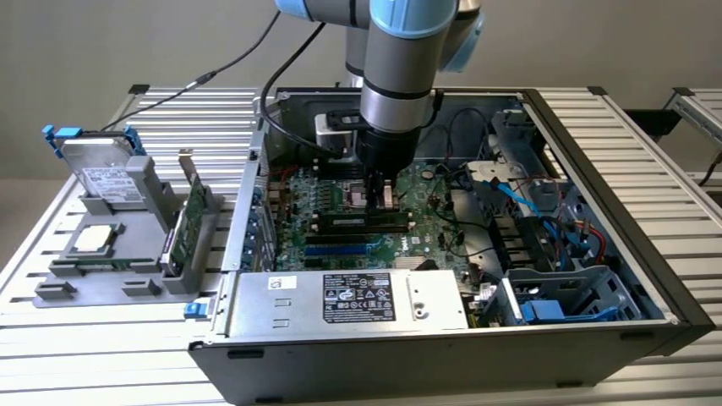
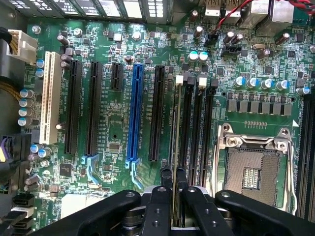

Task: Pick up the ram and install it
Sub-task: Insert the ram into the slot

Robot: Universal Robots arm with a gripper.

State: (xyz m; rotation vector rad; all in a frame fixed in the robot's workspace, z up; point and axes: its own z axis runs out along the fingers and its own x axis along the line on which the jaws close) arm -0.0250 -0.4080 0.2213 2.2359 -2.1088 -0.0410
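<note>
The black two-fingered gripper is clamped on the ram, a long, thin green circuit-board stick seen edge-on directly beneath the fingers. Its long axis runs parallel to the row of black memory slots, just beside the square silver processor socket. Whether it is seated in a slot, I cannot tell.

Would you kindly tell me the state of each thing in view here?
gripper: shut on the ram.
ram: held on edge, in line with a memory slot; seating unclear.
computer case: side open.
processor socket: empty.
hard drive: standing in the grey holder, outside the case.
expansion card: standing in the holder.
</note>
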